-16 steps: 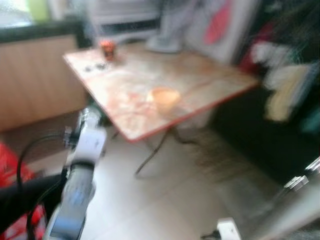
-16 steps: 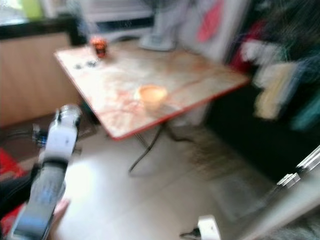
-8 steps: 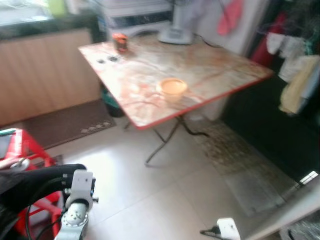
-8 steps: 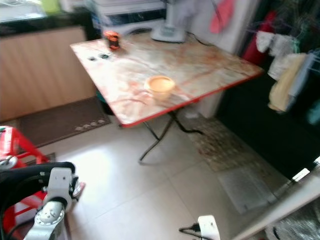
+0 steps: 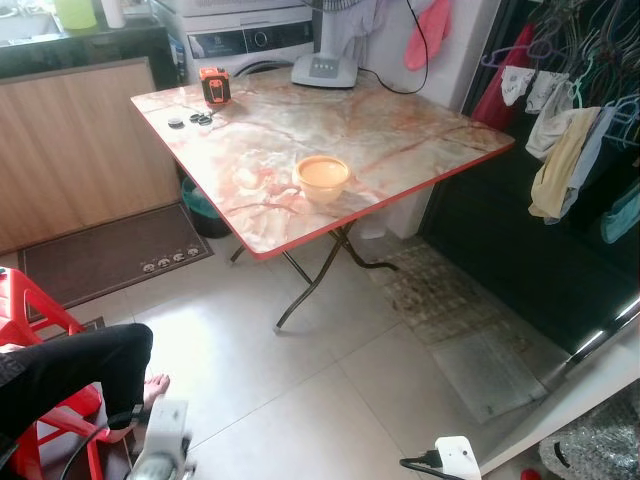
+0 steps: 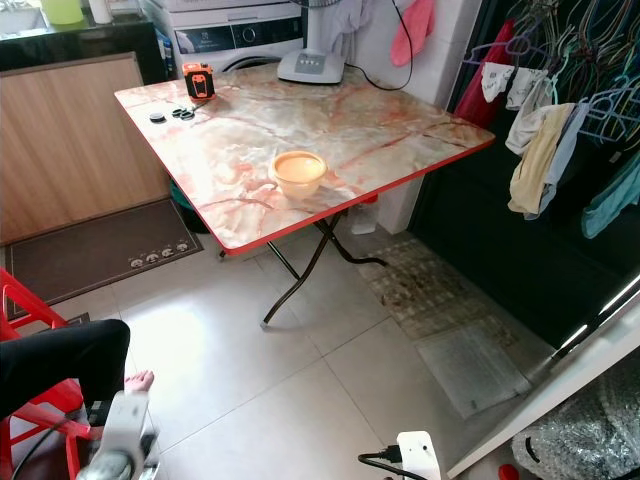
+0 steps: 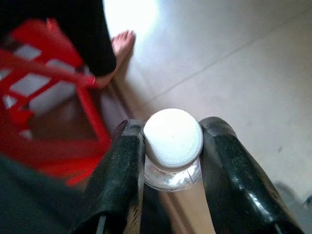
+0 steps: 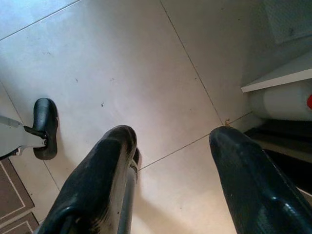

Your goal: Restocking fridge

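The left gripper (image 7: 171, 161) is clamped on a clear bottle (image 7: 172, 176), one black finger pressed against each side of its neck just under the white ribbed cap (image 7: 173, 132). Beyond the gripper lies pale tiled floor (image 7: 234, 63); to one side of it a red plastic stool (image 7: 46, 92) stands with a person's bare foot (image 7: 121, 43) and dark trouser leg (image 7: 63, 24) close by. In the head views the left arm (image 5: 165, 445) sits low at the frame's bottom edge, just beside that person's foot and well apart from the worktop (image 5: 380, 125).

The right gripper (image 8: 170, 170) hangs spread wide with nothing between its fingers, pointing down at bare floor tiles. Near it a black finger of the left gripper shows above the floor, and off to the other side is a white edge with a pale rounded object (image 8: 285, 100) beneath it.

Far ahead of both grippers, the marble-patterned, red-edged folding worktop carries an orange bowl (image 5: 321, 174) near its front edge, a small orange and black device (image 5: 211, 86) and dark round pieces (image 5: 192, 121) at its far corner, and a fan base (image 5: 325, 68) at the back. A brown mat (image 5: 110, 255) lies on the floor left of the worktop's legs, clothes (image 5: 560, 160) hang on the right, and a white part of the right arm shows above the floor.
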Robot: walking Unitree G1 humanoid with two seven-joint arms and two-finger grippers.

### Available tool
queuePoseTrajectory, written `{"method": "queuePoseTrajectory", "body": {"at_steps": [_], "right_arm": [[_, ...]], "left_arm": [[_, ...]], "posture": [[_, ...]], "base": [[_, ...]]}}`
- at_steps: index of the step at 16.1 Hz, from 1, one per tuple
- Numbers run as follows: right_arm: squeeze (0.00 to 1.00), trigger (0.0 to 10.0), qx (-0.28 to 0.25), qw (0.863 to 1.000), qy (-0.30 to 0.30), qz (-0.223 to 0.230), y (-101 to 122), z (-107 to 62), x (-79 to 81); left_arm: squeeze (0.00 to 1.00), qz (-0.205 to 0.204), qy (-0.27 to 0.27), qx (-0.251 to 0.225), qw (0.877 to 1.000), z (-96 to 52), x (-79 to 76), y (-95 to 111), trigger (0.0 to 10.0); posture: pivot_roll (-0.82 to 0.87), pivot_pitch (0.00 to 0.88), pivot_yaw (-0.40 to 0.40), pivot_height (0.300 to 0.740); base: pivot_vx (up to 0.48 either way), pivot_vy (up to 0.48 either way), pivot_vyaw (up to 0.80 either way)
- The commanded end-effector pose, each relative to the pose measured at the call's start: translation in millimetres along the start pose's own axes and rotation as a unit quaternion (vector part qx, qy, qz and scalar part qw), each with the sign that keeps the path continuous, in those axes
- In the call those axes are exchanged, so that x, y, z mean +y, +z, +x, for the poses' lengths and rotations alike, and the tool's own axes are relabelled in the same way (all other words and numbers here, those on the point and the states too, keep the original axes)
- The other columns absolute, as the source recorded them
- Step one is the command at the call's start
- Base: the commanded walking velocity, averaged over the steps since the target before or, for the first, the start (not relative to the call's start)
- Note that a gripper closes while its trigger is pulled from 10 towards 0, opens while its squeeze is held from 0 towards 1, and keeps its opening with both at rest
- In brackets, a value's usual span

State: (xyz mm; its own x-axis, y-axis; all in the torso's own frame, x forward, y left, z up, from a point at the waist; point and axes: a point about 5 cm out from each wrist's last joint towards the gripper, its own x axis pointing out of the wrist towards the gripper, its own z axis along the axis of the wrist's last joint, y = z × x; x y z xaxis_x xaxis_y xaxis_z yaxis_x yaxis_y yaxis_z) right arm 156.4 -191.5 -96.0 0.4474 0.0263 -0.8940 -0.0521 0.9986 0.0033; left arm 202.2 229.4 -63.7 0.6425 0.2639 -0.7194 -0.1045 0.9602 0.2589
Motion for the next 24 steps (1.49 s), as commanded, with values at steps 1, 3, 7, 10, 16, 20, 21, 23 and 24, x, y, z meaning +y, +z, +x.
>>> {"method": "queuePoseTrajectory", "body": {"at_steps": [1, 3, 7, 10, 16, 20, 21, 23, 24], "right_arm": [[0.0, 10.0, -0.006, 1.0, -0.006, 0.011, -0.8, -0.5, -1.8], [0.0, 10.0, -0.005, 1.0, -0.007, 0.014, -2.6, -0.6, -1.5], [0.0, 10.0, -0.002, 1.0, -0.005, 0.012, -5.7, -0.8, -0.3], [0.0, 10.0, 0.001, 1.0, -0.005, 0.006, -7.9, -1.1, -0.5], [0.0, 10.0, 0.002, 1.0, -0.004, 0.006, -9.1, -1.0, 0.9], [0.0, 10.0, 0.003, 1.0, -0.003, 0.007, -8.7, -1.0, 0.6], [0.0, 10.0, 0.003, 1.0, -0.004, 0.007, -8.7, -1.0, 0.1], [0.0, 10.0, 0.004, 1.0, -0.003, 0.003, -7.8, -1.2, -1.4], [0.0, 10.0, 0.004, 1.0, -0.003, 0.003, -7.5, -1.2, -1.8]], "left_arm": [[0.0, -0.005, 0.012, 0.01, 1.0, 1.0, 3.1, -0.4, 10.0], [0.0, -0.021, 0.02, 0.012, 1.0, 0.6, 5.3, -3.2, 10.0], [0.0, -0.007, 0.021, 0.025, 0.999, -1.0, 7.7, -12.8, 10.0], [0.0, -0.012, 0.009, 0.047, 0.999, -2.5, 4.2, -20.6, 10.0], [0.0, -0.002, -0.015, 0.06, 0.998, -2.8, 2.2, -23.9, 10.0], [0.0, -0.014, -0.044, 0.071, 0.996, -3.7, -5.4, -26.3, 10.0], [0.0, -0.009, -0.045, 0.072, 0.996, -3.6, -6.5, -25.9, 10.0], [0.0, -0.037, -0.063, 0.057, 0.996, -3.1, -10.2, -21.4, 10.0], [0.0, -0.048, -0.065, 0.053, 0.995, -2.9, -10.1, -20.1, 10.0]], "posture": [[-0.08, 0.0, -0.04, 0.74], [-0.09, 0.0, -0.037, 0.74], [-0.08, 0.0, -0.035, 0.74], [-0.09, 0.0, -0.03, 0.74], [-0.09, 0.0, -0.022, 0.74], [-0.1, 0.0, -0.024, 0.74], [-0.09, 0.0, -0.032, 0.74], [-0.09, 0.0, -0.045, 0.74], [-0.09, 0.0, -0.045, 0.74]], "base": [[0.0, 0.0, 0.0], [0.0, 0.0, 0.0], [0.0, 0.0, 0.0], [0.0, 0.0, 0.0], [0.0, 0.0, 0.0], [0.0, 0.0, 0.0], [0.0, 0.0, 0.0], [0.0, 0.0, 0.0], [0.0, 0.0, 0.0]]}}
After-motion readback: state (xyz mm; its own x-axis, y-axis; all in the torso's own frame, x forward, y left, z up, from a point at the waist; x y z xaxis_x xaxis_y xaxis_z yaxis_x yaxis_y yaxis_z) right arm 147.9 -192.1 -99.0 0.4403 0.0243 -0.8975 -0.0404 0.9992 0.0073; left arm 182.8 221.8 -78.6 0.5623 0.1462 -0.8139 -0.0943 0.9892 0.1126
